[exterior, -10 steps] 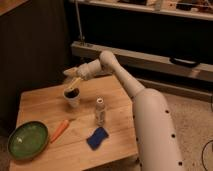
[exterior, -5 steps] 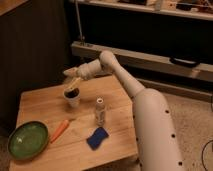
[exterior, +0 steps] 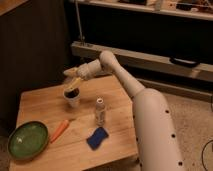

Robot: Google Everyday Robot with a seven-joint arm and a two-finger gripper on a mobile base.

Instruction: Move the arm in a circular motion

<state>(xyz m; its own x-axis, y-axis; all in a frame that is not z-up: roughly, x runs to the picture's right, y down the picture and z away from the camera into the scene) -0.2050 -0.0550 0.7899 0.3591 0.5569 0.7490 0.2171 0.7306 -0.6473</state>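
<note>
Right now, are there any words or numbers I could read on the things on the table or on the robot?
None can be read.
Any label on the small white bottle is too small to read.
The cup, green bowl, carrot and blue sponge show no writing.
The arm, with its gripper just above the cup, shows only dark holes.

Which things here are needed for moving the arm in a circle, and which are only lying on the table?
For the job: the arm; its gripper, just above the cup.

Lying about, on the wooden table: the cup, white bottle, carrot, blue sponge, green bowl.
</note>
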